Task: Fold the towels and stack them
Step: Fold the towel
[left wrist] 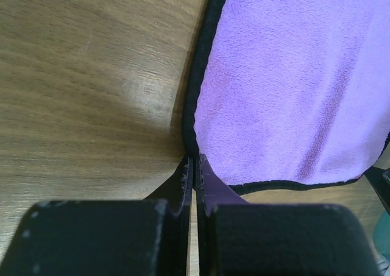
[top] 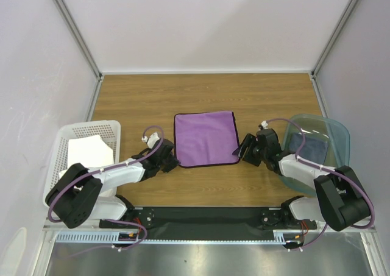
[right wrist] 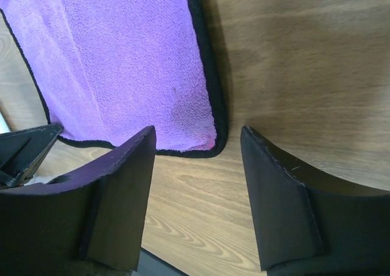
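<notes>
The purple towel point(top: 205, 138) lies flat and spread on the wooden table between both arms. My left gripper point(top: 172, 163) is at its near left corner. In the left wrist view the left gripper point(left wrist: 194, 161) is shut, with the black hem of the purple towel point(left wrist: 292, 87) pinched between its tips. My right gripper point(top: 245, 149) is at the near right corner. In the right wrist view the right gripper point(right wrist: 198, 134) is open, straddling the corner of the purple towel point(right wrist: 122, 63) without gripping it. The white towel point(top: 90, 151) lies in the basket. The navy towel point(top: 308, 147) lies in the bin.
A white perforated basket point(top: 72, 131) stands at the left edge of the table. A translucent teal bin point(top: 339, 137) stands at the right edge. Bare wood table point(top: 201, 96) stretches behind the purple towel to the back wall.
</notes>
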Robot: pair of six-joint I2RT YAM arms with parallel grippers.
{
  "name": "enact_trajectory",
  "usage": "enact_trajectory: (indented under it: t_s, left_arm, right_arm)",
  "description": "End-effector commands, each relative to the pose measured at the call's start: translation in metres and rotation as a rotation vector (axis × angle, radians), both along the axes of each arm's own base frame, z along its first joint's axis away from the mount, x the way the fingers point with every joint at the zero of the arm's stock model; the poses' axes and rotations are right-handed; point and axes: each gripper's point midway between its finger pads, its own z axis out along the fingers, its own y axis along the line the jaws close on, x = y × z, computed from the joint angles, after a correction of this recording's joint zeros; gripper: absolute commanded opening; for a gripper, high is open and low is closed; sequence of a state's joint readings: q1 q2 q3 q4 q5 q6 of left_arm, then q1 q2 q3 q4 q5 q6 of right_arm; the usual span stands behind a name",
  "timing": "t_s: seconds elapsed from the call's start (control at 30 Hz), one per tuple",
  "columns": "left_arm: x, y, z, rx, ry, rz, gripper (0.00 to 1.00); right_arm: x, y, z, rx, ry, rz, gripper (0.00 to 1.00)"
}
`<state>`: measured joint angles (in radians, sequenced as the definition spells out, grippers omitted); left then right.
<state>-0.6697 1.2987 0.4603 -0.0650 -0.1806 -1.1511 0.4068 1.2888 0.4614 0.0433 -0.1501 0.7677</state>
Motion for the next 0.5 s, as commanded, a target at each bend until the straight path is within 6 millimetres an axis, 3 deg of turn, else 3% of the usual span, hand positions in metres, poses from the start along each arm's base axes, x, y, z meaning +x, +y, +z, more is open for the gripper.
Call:
enact_trajectory:
  t_s: [0.0,0.17,0.3,0.4,0.47]
  left_arm:
    - [0.003,0.003,0.002,0.034,-0.010,0.002,0.00]
    - [0.002,0.003,0.003,0.040,-0.012,-0.008,0.01]
    - [0.004,0.003,0.004,0.044,-0.016,-0.009,0.00]
    - [0.004,0.005,0.005,0.054,-0.017,-0.004,0.00]
    - [0.005,0.006,0.008,0.062,-0.022,-0.004,0.00]
  right_arm:
    - [-0.004,0.004,-0.009,0.008,0.016,0.002,0.62]
    - [-0.003,0.003,-0.020,-0.019,0.030,-0.002,0.59]
    - [-0.004,0.007,-0.022,-0.008,0.045,0.007,0.51]
    - [-0.006,0.006,-0.021,-0.016,0.050,0.005,0.40]
    - [-0.007,0.005,-0.014,-0.018,0.038,0.000,0.28]
